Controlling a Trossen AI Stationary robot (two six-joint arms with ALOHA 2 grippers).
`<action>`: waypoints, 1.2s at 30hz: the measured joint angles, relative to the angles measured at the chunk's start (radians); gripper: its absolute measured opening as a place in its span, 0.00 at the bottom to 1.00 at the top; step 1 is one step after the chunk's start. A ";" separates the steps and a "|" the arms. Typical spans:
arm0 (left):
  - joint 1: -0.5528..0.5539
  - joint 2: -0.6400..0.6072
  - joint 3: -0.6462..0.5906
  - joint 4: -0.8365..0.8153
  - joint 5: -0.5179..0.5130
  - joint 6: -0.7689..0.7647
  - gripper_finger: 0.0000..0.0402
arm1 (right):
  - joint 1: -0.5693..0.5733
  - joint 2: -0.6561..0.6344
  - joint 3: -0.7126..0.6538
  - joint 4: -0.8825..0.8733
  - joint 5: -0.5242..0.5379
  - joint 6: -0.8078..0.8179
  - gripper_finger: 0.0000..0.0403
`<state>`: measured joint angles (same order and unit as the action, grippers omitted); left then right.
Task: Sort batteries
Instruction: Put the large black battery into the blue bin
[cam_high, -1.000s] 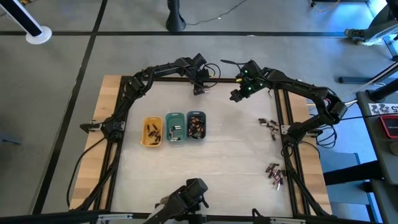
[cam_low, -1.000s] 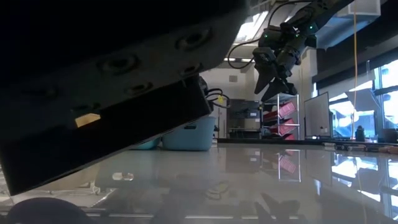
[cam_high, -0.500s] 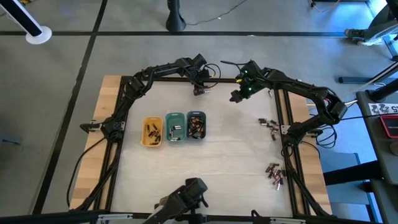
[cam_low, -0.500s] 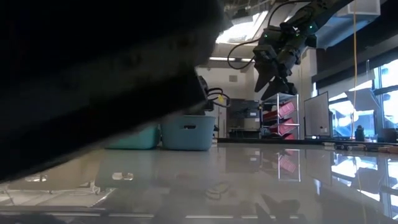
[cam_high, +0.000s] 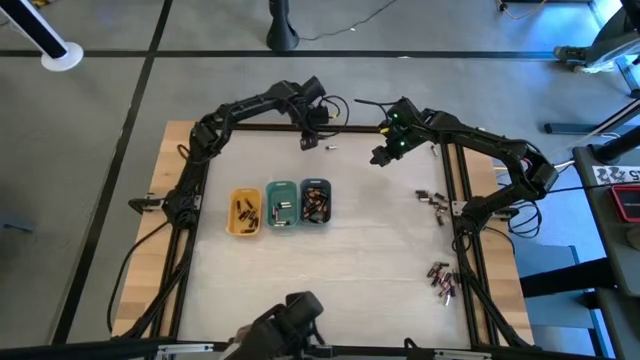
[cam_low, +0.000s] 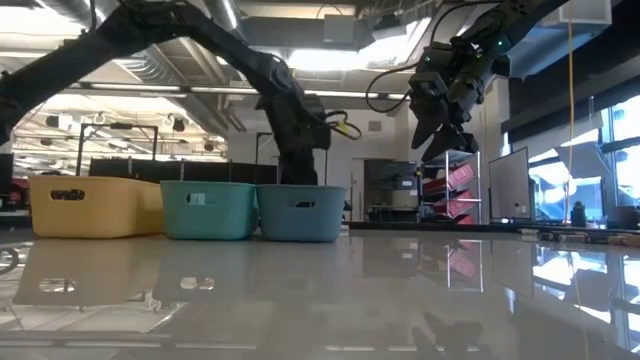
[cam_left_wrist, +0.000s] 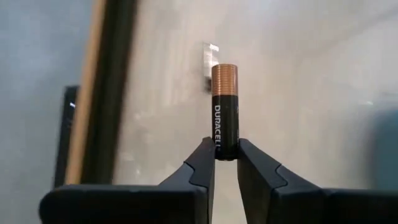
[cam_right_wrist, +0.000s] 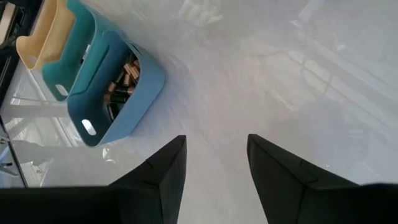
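Note:
My left gripper (cam_left_wrist: 225, 155) hangs over the table's far edge (cam_high: 308, 143) and is shut on a black battery (cam_left_wrist: 224, 106) with a copper end. A silvery battery (cam_left_wrist: 209, 55) lies on the table just to the right of it (cam_high: 332, 147). My right gripper (cam_high: 378, 157) is raised over the far right, open, with nothing between its fingers (cam_right_wrist: 214, 162). The yellow tray (cam_high: 244, 212), teal tray (cam_high: 282, 203) and grey-blue tray (cam_high: 315, 201) stand side by side at mid-table, each with batteries inside. My left gripper pinches the battery's black end (cam_left_wrist: 224, 148) between its two fingertips. The battery stands out past the fingers in line with them, copper end away. The fingers slant down from above. The battery is lifted clear of the table.
Loose batteries lie in two clusters by the right edge (cam_high: 432, 198) (cam_high: 441, 277). In the low view the three trays (cam_low: 208, 209) stand in a row at the left. Bare tabletop stretches in front of the trays and between them and the right clusters.
My left gripper has risen from the table at the far edge and gone a little toward the left edge. The silvery battery now shows on the table beside where it stood. My right gripper has kept still.

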<state>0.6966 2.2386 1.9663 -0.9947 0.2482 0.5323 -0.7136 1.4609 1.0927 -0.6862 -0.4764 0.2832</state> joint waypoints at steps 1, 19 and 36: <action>-0.003 -0.015 0.000 -0.032 0.015 0.001 0.10 | 0.000 0.000 0.000 0.001 0.005 -0.001 0.43; -0.129 -0.268 -0.261 -0.167 0.210 -0.081 0.08 | 0.000 0.000 0.000 0.008 0.022 -0.029 0.43; -0.344 -0.311 -0.487 0.133 0.137 -0.372 0.14 | 0.000 0.000 0.000 -0.035 -0.021 -0.139 0.43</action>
<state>0.3528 1.9278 1.4792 -0.8621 0.3851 0.1600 -0.7136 1.4605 1.0927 -0.7212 -0.4976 0.1446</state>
